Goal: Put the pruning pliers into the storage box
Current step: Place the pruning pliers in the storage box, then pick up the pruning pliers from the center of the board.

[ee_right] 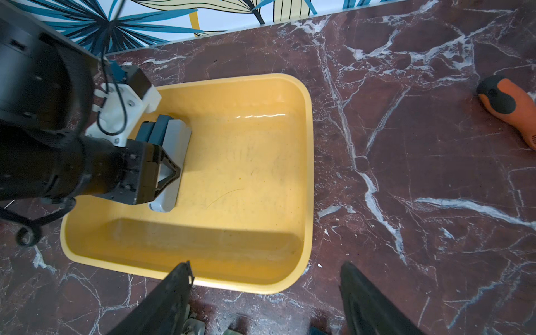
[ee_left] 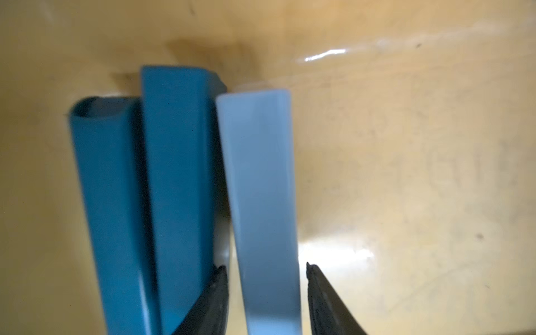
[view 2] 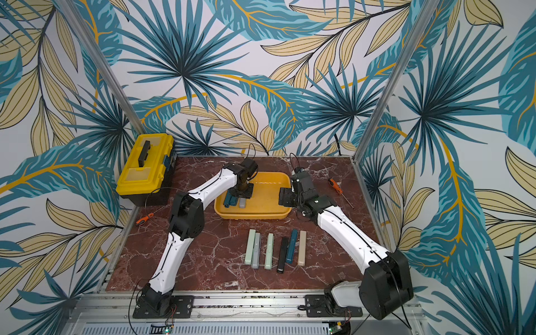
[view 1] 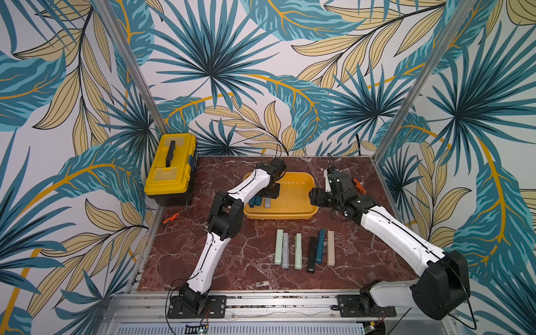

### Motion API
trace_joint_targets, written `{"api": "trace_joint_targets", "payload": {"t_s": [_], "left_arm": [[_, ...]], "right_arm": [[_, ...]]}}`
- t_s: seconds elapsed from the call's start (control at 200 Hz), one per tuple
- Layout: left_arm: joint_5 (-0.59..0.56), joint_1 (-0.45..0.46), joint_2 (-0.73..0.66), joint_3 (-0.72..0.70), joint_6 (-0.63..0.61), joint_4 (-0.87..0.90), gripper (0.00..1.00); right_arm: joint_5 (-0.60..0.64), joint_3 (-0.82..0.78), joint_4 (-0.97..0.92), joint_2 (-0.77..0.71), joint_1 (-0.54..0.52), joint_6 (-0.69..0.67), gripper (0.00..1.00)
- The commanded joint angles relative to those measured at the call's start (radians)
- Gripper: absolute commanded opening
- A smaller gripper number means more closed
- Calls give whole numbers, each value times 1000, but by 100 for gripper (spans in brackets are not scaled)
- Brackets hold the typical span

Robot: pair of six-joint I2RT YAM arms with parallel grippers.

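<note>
The shallow orange-yellow plastic storage box (view 1: 290, 215) is sitting under the left gripper. The right gripper (ee_right: 265, 275) is hanging wide open and empty, with the box rim just ahead of its jaws, so a dip there could nudge the box.

Six slim bar-shaped pruning pliers (view 1: 312, 255) are lying on the dark red marble tabletop (view 1: 246, 261), well behind both pairs of jaws.

The left gripper (ee_left: 265, 278) is standing slightly parted around the grey plastic bar (ee_left: 261, 188) on the box floor, barely clear of it. Two dark teal bars (ee_left: 177, 188) are lying just outside one jaw. A crooked rise risks snagging the grey bar, and opening wider risks shoving the teal pair.
</note>
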State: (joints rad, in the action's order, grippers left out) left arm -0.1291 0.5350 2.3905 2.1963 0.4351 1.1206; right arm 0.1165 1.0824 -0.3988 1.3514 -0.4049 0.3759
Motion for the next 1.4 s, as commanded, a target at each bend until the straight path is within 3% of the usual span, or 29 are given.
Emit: {"api": "trace_joint_targets", "payload": {"t_s": [0.0,0.27,0.436,0.791,1.062,1.397], "left_arm": [[14,-4,-144,27,3,27,47],[-2,33,-298,-36,16,136,47],[4,110,-456,-259,100,111,50],[128,308,-721,-769,389,-72,51],[170,415,-696,-885,441,-138,51],[166,424,-613,-905,432,-183,51]], "right_arm": [[17,-6,-31,-26,-4,-15,82],[26,17,-51,-56,-5,-41,83],[20,24,-72,-83,-3,-47,82],[-17,15,-98,-101,-4,-32,83],[-35,-29,-103,-119,-5,-8,82],[-30,-56,-97,-132,-4,7,82]]}}
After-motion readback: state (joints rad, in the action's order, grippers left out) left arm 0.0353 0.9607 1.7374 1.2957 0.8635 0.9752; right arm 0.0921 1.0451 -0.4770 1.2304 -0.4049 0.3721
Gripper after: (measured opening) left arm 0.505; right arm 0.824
